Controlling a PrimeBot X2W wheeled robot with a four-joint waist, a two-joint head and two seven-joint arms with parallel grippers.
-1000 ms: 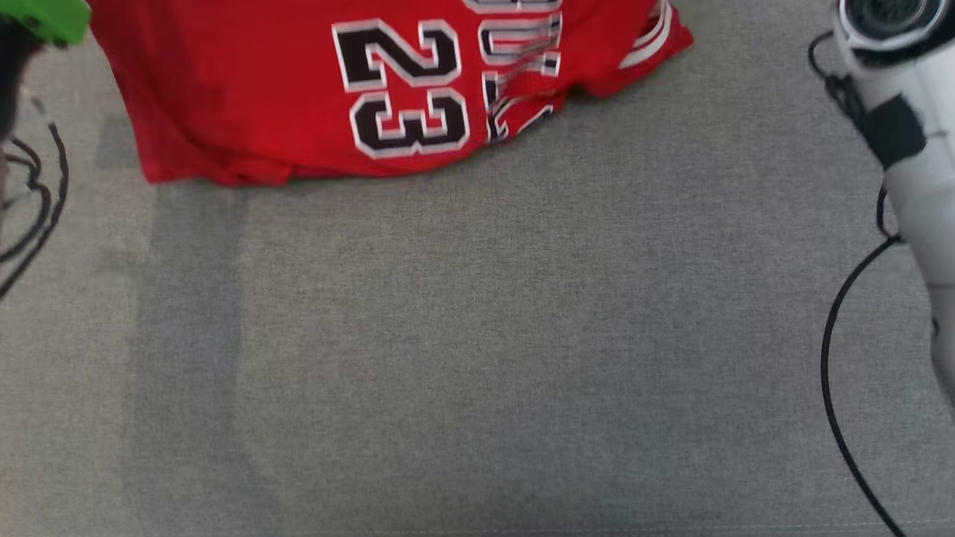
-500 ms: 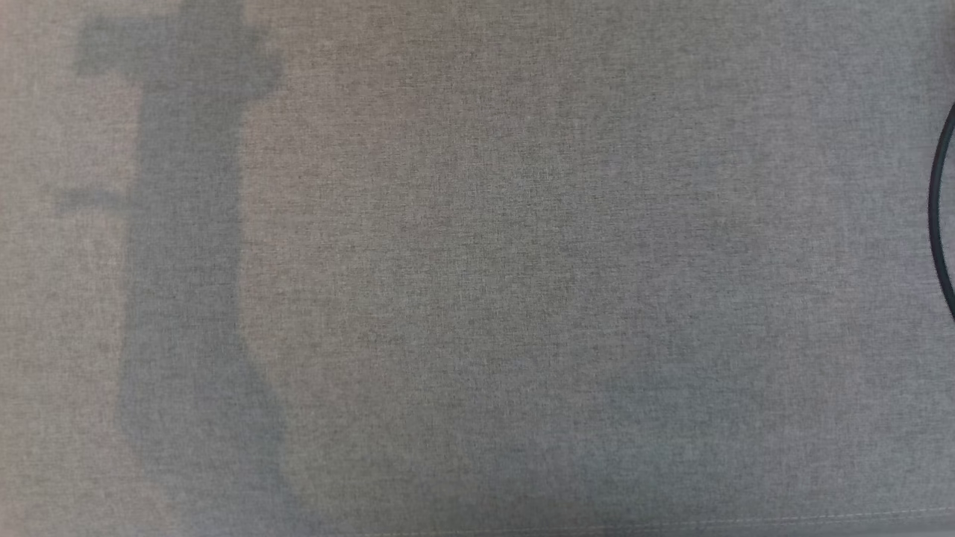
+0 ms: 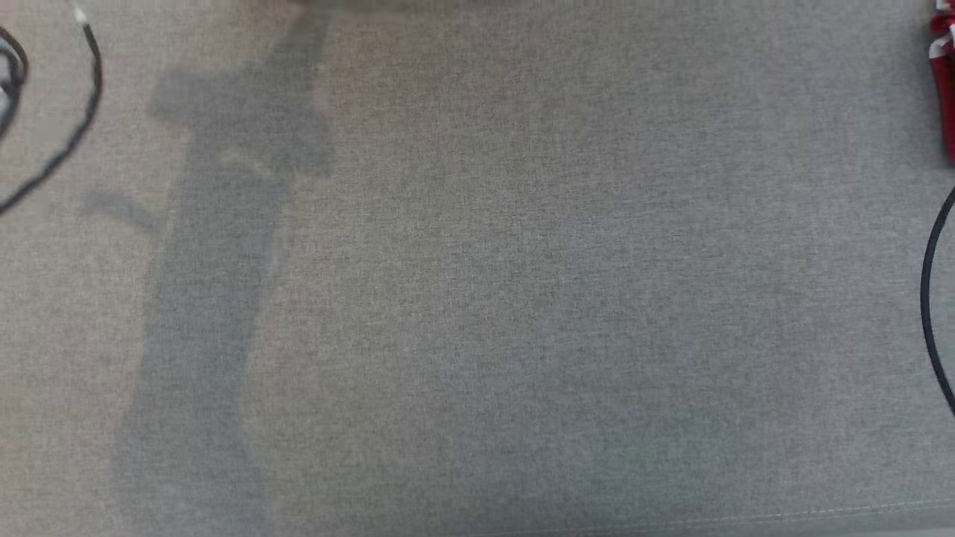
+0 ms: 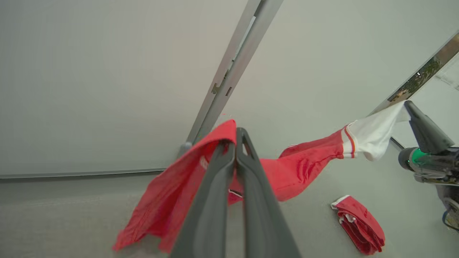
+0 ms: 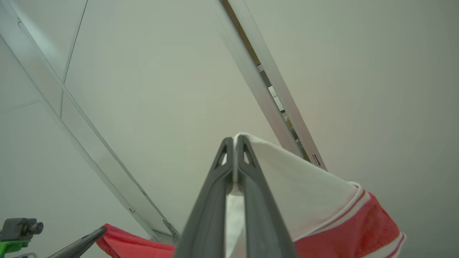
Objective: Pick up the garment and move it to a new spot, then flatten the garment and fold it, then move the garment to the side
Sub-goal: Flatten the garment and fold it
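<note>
Hanging clear of the grey table top (image 3: 477,298), the garment (image 4: 168,204) is stretched between the two grippers (one red jersey with white trim, strung like washing on a line). The left gripper (image 4: 235,141) has its fingers pressed together on a red edge. The right gripper (image 5: 235,141) is clamped just as tight on the white band at the other end. A second red garment (image 4: 358,224), folded into a small bundle, lies on the table top, apart from the hanging one. Two dark cables loop over the table top: one cable (image 3: 95,89) on its left side, another cable (image 3: 925,298) on its right. A red-and-white sliver (image 3: 944,89) shows at the far right; I cannot tell which of the two pieces it is.
</note>
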